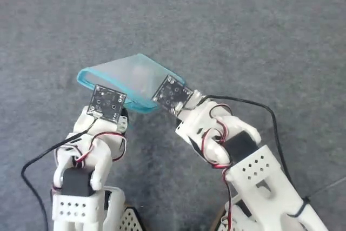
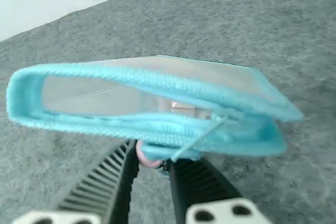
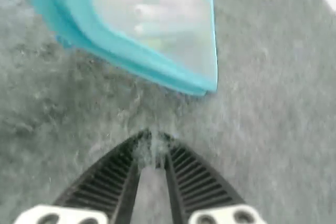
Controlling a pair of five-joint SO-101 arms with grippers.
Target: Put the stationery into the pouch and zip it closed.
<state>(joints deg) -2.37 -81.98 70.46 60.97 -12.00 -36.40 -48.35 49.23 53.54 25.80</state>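
Left claw point(image 2: 152, 157) pinches the gaping pouch point(image 1: 132, 77) by its zipper edge over the table point(image 1: 270, 52), right claw point(image 3: 151, 140) pressed together empty just beside it: a slipping pinch could drop it, spilling contents.

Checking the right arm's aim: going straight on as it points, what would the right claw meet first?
Likely the pouch, its teal edge just ahead of the right claw; depth is unclear, so the grey mat could come first.
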